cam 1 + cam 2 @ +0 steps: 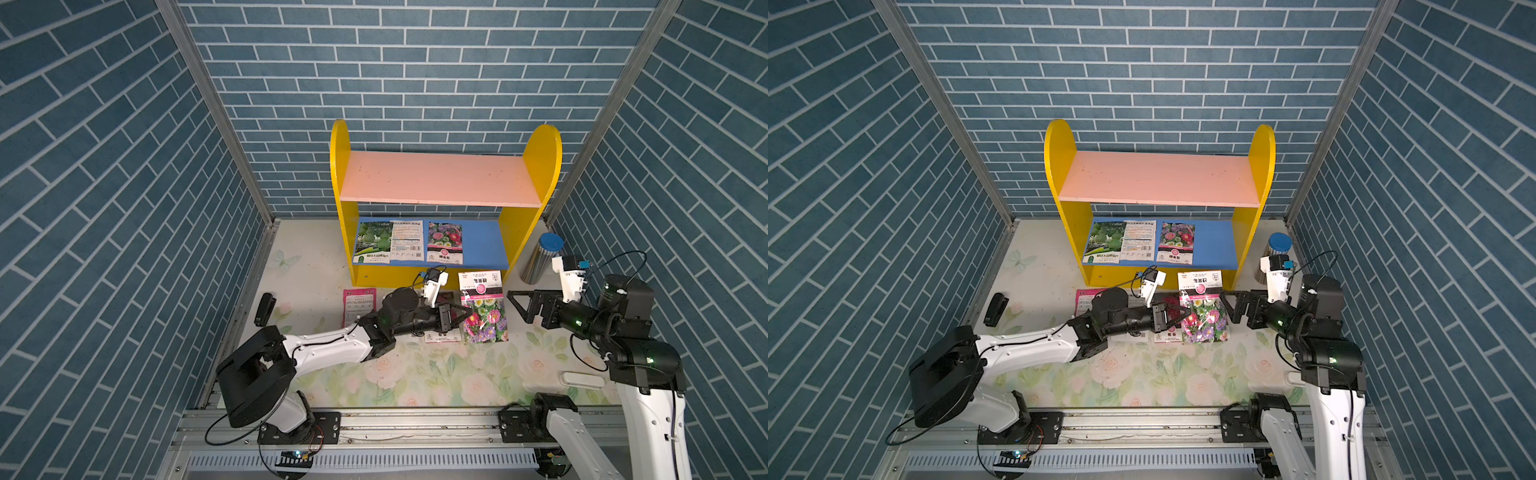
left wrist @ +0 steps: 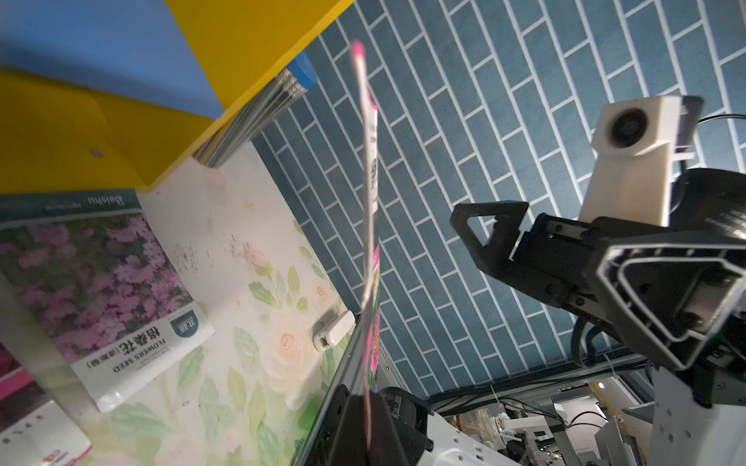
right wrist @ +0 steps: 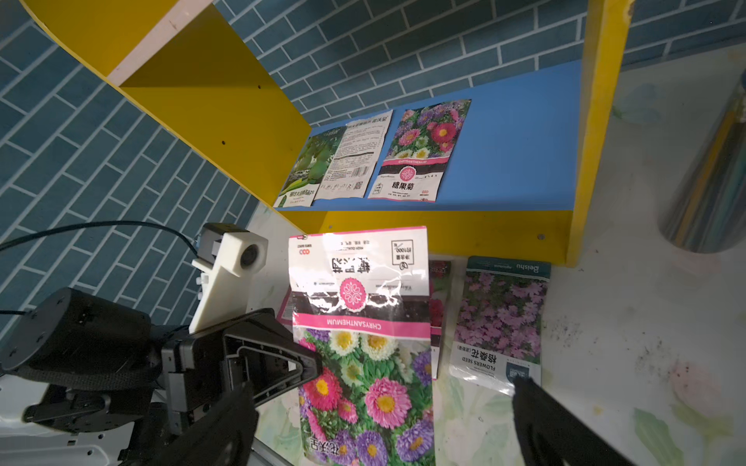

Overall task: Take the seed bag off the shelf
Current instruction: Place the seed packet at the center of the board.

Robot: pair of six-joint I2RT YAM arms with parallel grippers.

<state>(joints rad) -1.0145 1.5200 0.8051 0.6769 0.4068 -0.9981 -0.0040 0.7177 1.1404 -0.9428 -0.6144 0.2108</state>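
On a flower-patterned bench [image 1: 415,374], two robot arms reach in from the near edge. The left claw [image 1: 467,311] is closed on one side edge of a seed bag [image 1: 484,307] printed with pink and purple chrysanthemums. It holds the bag off the shelf, just in front of it, above a purple-flower packet [image 3: 500,322] lying on the bench. The right claw [image 1: 517,306] is spread wide beside the bag's other edge, not touching it. Behind stands the shelf [image 1: 544,166], its pink upper board [image 1: 440,178] bare. Three seed bags [image 1: 408,241] lie side by side on its blue lower board [image 1: 482,245]. A metal canister [image 1: 540,257] with a blue lid stands to the shelf's right.
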